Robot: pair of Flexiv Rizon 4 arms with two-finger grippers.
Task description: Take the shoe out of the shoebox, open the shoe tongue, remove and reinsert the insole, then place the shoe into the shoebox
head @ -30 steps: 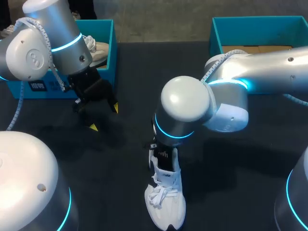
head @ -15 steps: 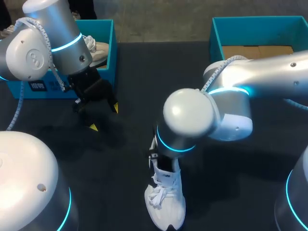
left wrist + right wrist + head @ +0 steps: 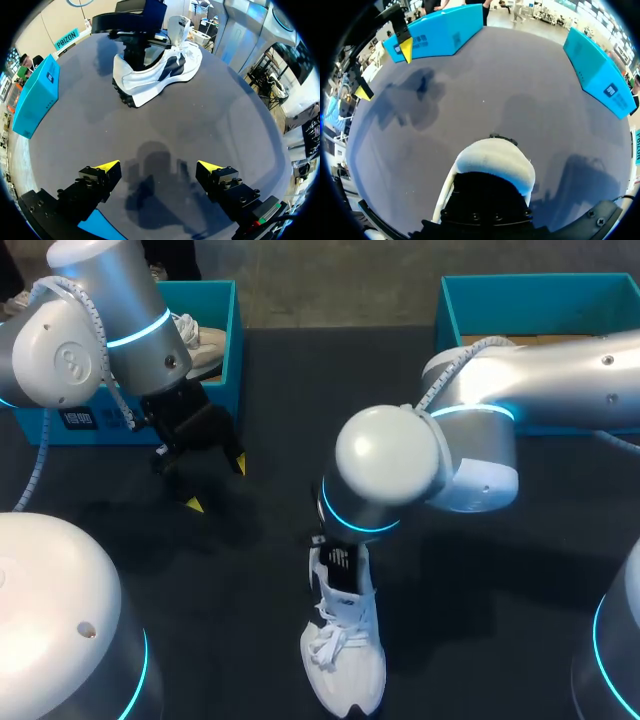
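Note:
A white shoe stands upright on the dark table near the front, toe toward the front edge. My right gripper reaches down into the shoe's opening at the heel end. Its fingers are shut and their tips are hidden inside the shoe. In the left wrist view the shoe lies ahead with its tongue standing up and the right gripper in it. My left gripper hangs open and empty over bare table, left of the shoe and in front of the left shoebox.
The teal left shoebox holds another white shoe. A second teal box with cardboard inside stands at the back right, behind my right arm. Bare table lies between the two boxes and around the shoe.
My right arm's wrist shifted slightly over the shoe and came back. The shoe and my left arm have stayed where they were.

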